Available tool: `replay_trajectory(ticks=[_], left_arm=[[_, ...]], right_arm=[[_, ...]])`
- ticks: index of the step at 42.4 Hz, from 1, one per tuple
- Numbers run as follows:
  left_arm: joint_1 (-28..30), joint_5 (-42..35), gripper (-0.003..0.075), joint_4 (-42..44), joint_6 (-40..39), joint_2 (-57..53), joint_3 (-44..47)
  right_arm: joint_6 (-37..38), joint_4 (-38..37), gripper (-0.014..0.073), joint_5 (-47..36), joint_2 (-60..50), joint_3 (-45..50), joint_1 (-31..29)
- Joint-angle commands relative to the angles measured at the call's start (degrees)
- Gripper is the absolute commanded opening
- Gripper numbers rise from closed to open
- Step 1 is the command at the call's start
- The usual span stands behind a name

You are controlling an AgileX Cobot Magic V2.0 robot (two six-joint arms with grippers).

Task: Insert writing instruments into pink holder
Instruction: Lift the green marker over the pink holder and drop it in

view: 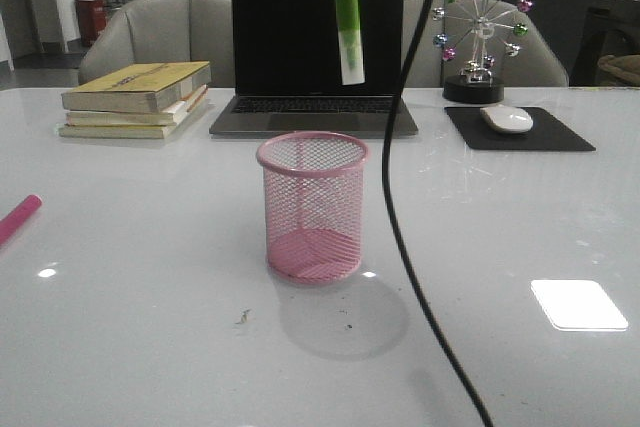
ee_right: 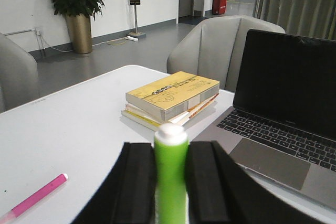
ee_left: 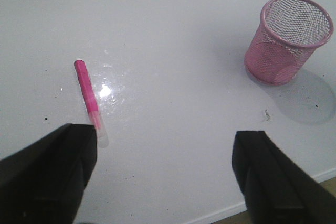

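Observation:
The pink holder (view: 312, 207) stands upright and empty on the white table, also seen in the left wrist view (ee_left: 289, 40). High above its mouth hangs the lime green marker (view: 347, 17), white end down. My right gripper (ee_right: 170, 182) is shut on this green marker (ee_right: 170, 171) and is out of the front view. The magenta marker (ee_left: 88, 95) lies flat on the table at the far left (view: 18, 217), and it also shows in the right wrist view (ee_right: 37, 195). My left gripper (ee_left: 165, 177) hovers open over the table beside it, holding nothing.
An open laptop (view: 315, 57) sits behind the holder, with a stack of books (view: 135, 97) to its left. A mouse (view: 507, 118) on a black pad and a ferris-wheel ornament (view: 482, 32) stand at the back right. A black cable (view: 400, 197) hangs just right of the holder.

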Motion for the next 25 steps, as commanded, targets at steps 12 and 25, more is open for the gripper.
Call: replay_trajectory(ticks=[12,25], left_arm=[[-0.6,-4.1,0.058,-0.3,0.0,0.0,-1.6],[-0.6,-4.1,0.058,-0.3,0.0,0.0,-1.6]], right_arm=[[-0.4,-0.9,0.0164,-13.2,9.5,-1.3,1.0],[-0.4,-1.8,0.0423,-11.5,15.4,-1.3,1.7]])
